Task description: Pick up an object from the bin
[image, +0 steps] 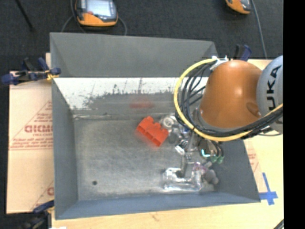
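The arm (269, 87) is brought into the grey metal bin (63, 142) from the right side of the camera view, and its wrist is hidden under an orange cover (228, 97) that is ringed by yellow and black cables (183, 104). The pincer (189, 169) is lowered below this cover into the right half of the bin, close to the near wall. How far the pincer is open cannot be told, and no object can be made out in its grasp. A clear, glassy plastic item (177, 180) is located on the bin floor directly beneath and slightly left of the pincer, in the near right part of the bin; whether the two are touching cannot be determined. A dark grey lump (210, 177) is found just beside the clear item on its right, and a small green piece (218, 159) is seen above that lump, near the cables. A red block (152, 130) with studs on its upper face is positioned on the floor up and to the left of the pincer, apart from it and towards the middle of the bin. A small pale round item (168, 122) is placed just right of the red block. The left half of the bin floor is shown as bare metal.
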Tool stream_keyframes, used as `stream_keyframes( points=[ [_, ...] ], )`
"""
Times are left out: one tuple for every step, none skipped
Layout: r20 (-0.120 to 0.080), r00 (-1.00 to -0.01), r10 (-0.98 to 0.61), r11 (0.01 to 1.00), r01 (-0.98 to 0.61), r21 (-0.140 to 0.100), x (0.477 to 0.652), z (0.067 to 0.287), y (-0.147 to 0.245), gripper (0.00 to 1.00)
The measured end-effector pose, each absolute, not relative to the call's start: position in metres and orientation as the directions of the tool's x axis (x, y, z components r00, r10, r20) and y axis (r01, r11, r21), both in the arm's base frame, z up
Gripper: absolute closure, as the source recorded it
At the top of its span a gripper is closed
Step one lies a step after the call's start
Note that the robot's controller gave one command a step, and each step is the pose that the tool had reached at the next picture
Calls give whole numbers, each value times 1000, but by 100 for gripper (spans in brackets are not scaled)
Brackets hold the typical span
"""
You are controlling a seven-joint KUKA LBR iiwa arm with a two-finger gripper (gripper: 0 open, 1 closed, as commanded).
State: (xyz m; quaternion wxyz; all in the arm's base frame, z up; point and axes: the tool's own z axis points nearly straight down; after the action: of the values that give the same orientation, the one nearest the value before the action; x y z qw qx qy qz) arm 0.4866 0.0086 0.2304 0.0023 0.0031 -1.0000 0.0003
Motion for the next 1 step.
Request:
stream_keyframes(
  points=[
    [-8,-998,64,998,64,0,487,266,4,0]
  ],
)
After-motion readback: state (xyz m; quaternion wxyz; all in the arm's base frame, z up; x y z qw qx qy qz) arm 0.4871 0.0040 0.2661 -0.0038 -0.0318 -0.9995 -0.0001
